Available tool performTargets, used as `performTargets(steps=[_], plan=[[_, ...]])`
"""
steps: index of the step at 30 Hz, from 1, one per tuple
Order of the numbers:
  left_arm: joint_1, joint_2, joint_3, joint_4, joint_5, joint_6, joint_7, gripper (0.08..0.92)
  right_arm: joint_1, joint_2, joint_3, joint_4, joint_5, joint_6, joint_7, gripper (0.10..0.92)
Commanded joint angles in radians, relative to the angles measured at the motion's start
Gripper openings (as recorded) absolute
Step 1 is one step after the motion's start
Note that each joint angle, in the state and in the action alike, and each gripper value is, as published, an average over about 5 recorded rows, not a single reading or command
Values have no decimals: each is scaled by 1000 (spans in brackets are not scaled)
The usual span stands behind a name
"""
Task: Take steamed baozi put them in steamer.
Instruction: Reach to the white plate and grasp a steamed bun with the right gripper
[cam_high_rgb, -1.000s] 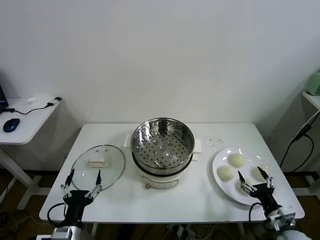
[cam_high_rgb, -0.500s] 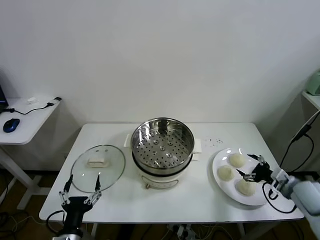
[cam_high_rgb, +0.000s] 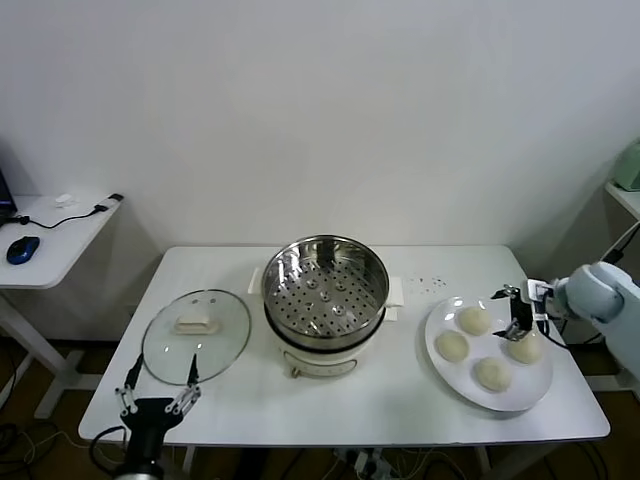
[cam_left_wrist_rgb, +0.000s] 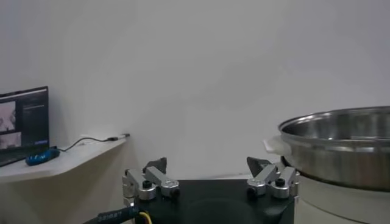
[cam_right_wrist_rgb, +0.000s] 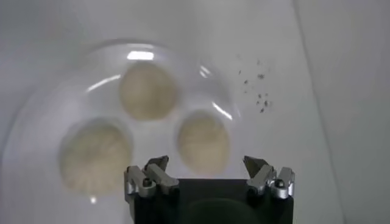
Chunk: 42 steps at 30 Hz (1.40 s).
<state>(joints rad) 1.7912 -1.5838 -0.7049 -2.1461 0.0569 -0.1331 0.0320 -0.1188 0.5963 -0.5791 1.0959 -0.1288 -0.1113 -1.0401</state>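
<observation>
At the near edge of the white table (cam_high_rgb: 330, 410), on the robot's left, the left gripper (cam_high_rgb: 157, 384) waits raised with its fingers spread apart, holding nothing. Just beyond it the glass lid (cam_high_rgb: 195, 336) lies flat on the table. On the right side the white plate (cam_high_rgb: 440, 362) carries four steamed baozi (cam_high_rgb: 491, 373): small, round, smooth buns of a creamy white to pale yellow colour. They sit close together but do not touch. The right gripper (cam_high_rgb: 513, 311) hangs over the far right part of the plate, between two buns, with its fingers spread wide and nothing between them. In the middle of the table stands the steamer (cam_high_rgb: 325, 290), a shiny steel pot with a perforated floor on a white base; no bun is inside it.
</observation>
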Motion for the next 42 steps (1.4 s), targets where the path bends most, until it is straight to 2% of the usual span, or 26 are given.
performTargets(steps=[1, 12, 25, 28, 36, 42], plan=[[-9, 4, -1, 2, 0, 6, 0, 823, 297, 155, -336, -268, -19, 48, -108, 823], [-36, 14, -12, 29, 2, 20, 2, 823, 226, 320, -309, -428, -13, 75, -103, 823], [-54, 20, -20, 53, 4, 26, 3, 823, 198, 359, -298, -477, -22, 98, -109, 822], [-55, 20, -19, 56, 5, 25, 3, 823, 197, 361, -296, -479, -26, 102, -112, 799], [-52, 20, -19, 59, 7, 21, 4, 823, 198, 359, -288, -469, -34, 107, -121, 672], [-47, 21, -20, 59, 7, 17, 3, 823, 207, 345, -295, -443, -25, 111, -128, 633]])
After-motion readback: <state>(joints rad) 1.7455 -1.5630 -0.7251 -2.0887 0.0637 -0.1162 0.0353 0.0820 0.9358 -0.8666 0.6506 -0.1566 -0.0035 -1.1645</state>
